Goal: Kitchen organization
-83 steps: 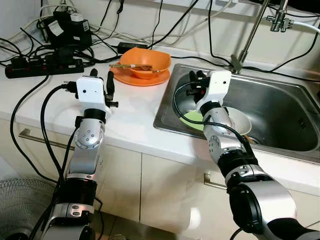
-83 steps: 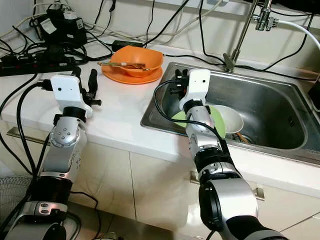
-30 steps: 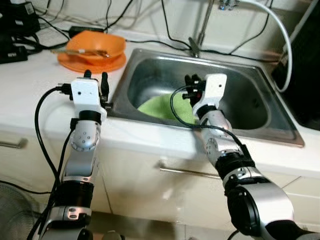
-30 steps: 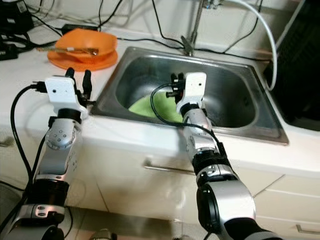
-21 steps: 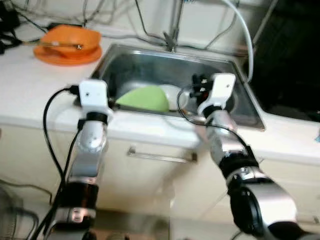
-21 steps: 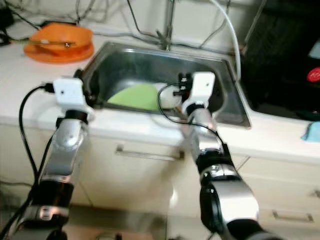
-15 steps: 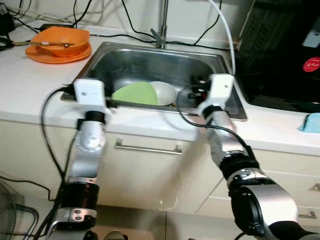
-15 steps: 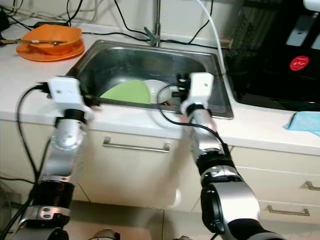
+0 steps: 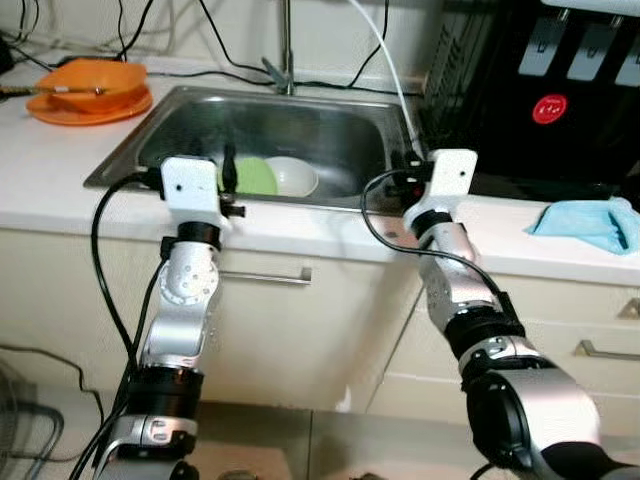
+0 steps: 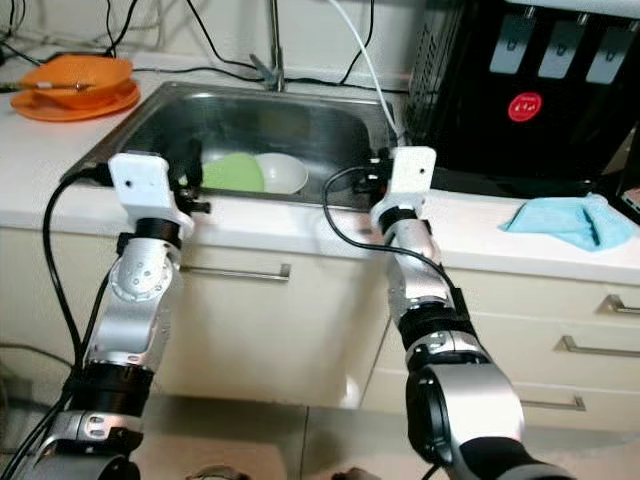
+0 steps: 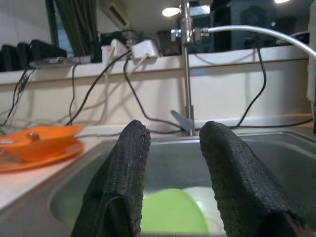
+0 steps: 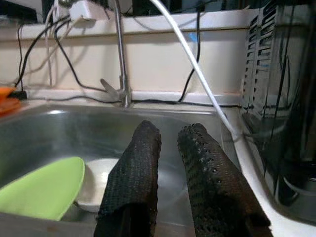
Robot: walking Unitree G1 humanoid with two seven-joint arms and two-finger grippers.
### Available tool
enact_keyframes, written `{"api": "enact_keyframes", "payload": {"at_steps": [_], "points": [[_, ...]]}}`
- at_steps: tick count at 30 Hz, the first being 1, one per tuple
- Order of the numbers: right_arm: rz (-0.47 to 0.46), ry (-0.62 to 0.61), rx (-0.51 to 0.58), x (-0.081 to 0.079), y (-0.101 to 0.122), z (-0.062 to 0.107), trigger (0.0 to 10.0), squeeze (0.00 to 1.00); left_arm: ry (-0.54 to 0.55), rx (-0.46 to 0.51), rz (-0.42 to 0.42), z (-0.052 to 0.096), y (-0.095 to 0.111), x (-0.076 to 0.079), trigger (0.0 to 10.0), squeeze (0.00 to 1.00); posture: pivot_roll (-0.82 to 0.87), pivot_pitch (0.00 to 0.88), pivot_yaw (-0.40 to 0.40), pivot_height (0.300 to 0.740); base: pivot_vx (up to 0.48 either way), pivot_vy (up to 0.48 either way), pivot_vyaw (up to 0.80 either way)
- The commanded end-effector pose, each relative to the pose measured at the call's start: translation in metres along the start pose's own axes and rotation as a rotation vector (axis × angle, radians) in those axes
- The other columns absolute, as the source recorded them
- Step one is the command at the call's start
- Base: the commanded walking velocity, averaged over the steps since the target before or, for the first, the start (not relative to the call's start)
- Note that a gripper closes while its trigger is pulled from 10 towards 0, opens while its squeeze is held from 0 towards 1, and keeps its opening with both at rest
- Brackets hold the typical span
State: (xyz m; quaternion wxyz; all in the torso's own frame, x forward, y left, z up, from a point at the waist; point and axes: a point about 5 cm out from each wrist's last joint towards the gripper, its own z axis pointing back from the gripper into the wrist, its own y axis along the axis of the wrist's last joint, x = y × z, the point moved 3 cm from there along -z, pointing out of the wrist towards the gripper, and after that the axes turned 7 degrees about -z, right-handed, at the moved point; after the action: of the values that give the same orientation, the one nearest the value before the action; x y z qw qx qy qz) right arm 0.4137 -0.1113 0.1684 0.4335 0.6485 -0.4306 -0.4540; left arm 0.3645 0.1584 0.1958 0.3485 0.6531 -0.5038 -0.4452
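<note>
A steel sink (image 9: 330, 115) holds a green plate (image 9: 255, 178) leaning against a white bowl (image 9: 290, 176). An orange bowl with a utensil across it (image 9: 90, 80) sits on an orange plate at the far left of the counter. My left gripper (image 9: 227, 170) is raised at the sink's front edge, in line with the green plate (image 11: 170, 215); it is open and empty (image 11: 175, 131). My right gripper (image 9: 408, 168) hovers by the sink's front right corner, its fingers (image 12: 143, 163) a narrow gap apart with nothing between them.
A faucet (image 9: 285, 40) and a white hose (image 9: 385, 60) stand behind the sink. A black appliance with a red label (image 9: 545, 105) is on the right, with a blue cloth (image 9: 585, 220) before it. Cables run along the back wall. Cabinet handles (image 9: 265, 275) face me below.
The whole view has shifted: the sink now lies further left and further off, and the black appliance and blue cloth have come into view. Both grippers stay raised and empty.
</note>
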Motion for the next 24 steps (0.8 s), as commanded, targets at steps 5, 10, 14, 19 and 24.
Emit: {"api": "enact_keyframes", "payload": {"at_steps": [5,10,14,19,24], "points": [[-0.007,0.02,0.009,-0.0069,0.0022,-0.0021,10.0,0.0,0.008,0.01,-0.006,-0.0015,0.0027,-0.0036,10.0,0.0,0.07,0.001,-0.058,0.718,0.0,-0.359,0.0],[-0.009,0.023,0.006,-0.0071,0.0019,-0.0022,10.0,0.0,0.015,0.009,0.0,-0.0011,0.003,-0.0041,10.0,0.0,0.07,0.002,-0.061,0.718,0.0,-0.288,0.0],[-0.009,0.022,0.003,-0.0072,0.001,-0.0017,10.0,0.0,0.019,0.007,0.009,-0.0005,0.0024,-0.0044,10.0,0.0,0.07,0.005,-0.06,0.718,0.0,0.0,0.0],[-0.008,0.023,0.003,-0.007,0.0009,-0.0016,10.0,0.0,0.025,0.008,0.018,0.0008,0.0017,-0.0047,10.0,0.0,0.06,0.006,-0.06,0.718,0.0,0.0,0.0],[-0.008,0.022,0.003,-0.0066,0.001,-0.0016,10.0,0.0,0.022,-0.004,0.013,0.0014,-0.0002,-0.0038,10.0,0.0,0.06,0.006,-0.06,0.718,0.0,0.0,0.0]]}}
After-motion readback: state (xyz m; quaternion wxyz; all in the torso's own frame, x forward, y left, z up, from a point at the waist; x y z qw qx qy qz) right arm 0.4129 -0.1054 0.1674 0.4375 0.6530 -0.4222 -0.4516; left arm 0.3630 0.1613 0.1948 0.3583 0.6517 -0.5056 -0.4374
